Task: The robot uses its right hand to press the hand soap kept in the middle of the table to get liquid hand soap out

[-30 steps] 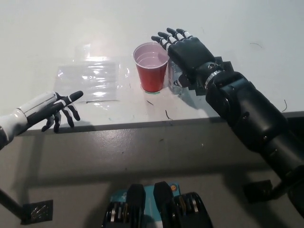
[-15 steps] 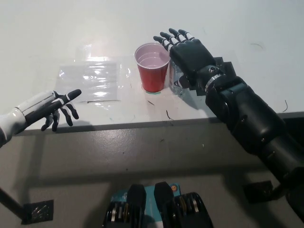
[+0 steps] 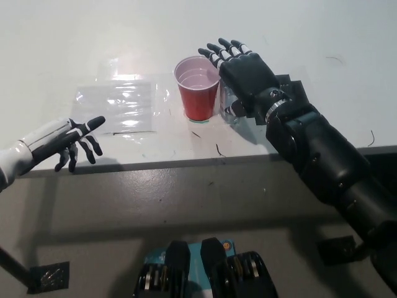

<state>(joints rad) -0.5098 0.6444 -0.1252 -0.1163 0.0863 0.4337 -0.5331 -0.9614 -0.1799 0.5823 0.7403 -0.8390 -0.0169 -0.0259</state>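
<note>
Just right of centre in the upper frame, the black right hand [image 3: 243,69] lies flat with fingers spread, holding nothing, directly over the clear hand soap bottle [image 3: 231,105], which peeks out beneath it beside a red cup [image 3: 198,87] on the white bench [image 3: 93,43]. At lower left, the white left hand [image 3: 67,141] rests open at the bench's edge, near a transparent plastic sheet [image 3: 118,105].

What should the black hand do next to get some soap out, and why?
Probably push straight down. The right hand lies flat, fingers spread, over the clear soap bottle beside the red cup, hiding the pump, so contact can't be confirmed. The white left hand rests open at the table's near edge.
</note>
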